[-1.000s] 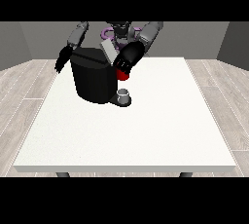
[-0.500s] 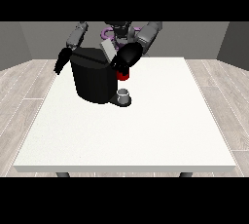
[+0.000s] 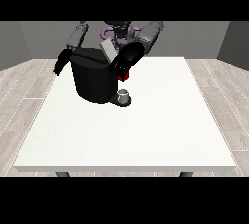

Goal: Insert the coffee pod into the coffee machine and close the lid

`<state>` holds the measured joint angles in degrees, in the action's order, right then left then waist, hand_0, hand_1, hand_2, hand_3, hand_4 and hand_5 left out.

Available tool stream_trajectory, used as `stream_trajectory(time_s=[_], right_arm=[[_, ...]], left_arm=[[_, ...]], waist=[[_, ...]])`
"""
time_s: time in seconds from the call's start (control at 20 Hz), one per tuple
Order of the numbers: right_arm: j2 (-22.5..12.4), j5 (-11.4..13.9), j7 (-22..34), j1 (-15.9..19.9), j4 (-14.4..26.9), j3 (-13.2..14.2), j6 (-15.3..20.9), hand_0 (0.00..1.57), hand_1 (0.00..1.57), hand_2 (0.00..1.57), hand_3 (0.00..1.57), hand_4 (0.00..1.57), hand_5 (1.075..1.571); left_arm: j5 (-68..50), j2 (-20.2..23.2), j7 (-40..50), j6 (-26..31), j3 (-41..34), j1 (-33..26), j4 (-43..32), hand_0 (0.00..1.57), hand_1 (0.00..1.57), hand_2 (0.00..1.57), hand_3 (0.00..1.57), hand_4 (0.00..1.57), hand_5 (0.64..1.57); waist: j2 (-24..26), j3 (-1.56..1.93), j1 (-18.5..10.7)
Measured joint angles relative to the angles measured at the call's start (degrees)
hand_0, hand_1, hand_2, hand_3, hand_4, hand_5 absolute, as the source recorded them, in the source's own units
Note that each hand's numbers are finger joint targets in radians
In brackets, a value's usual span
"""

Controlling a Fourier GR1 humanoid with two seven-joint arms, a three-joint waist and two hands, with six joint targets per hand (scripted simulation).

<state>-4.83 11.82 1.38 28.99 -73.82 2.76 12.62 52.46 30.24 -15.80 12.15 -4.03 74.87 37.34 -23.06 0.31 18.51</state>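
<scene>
1. One white table (image 3: 126,135) is seen.
2. One black coffee machine (image 3: 92,79) is counted on it.
3. One small grey cup (image 3: 124,94) is found at the machine's base.
4. One red thing at the machine (image 3: 125,76) is seen.
5. Two black hands are counted: the hand at the view's right (image 3: 125,61) and the hand at the view's left (image 3: 61,62).

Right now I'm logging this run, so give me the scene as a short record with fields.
surface: white table
machine: black coffee machine, at the table's far left
cup: small grey cup at the machine's base
hand at view's right: at the machine's top front, above a red thing at the machine
hand at view's left: beside the machine
</scene>
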Motion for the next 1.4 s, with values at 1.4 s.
stream_trajectory(time_s=[1.4], right_arm=[[0.1, -4.3, -5.6, -18.6, 7.8, 4.8, -1.3, 0.0, 0.0, 0.0, 0.0, 0.0, 1.571]], left_arm=[[-21.6, -22.7, -2.8, 1.8, -14.2, -25.8, 0.6, 0.0, 0.0, 0.0, 0.0, 0.27, 1.571]], waist=[[26.9, -0.45, -17.3]])
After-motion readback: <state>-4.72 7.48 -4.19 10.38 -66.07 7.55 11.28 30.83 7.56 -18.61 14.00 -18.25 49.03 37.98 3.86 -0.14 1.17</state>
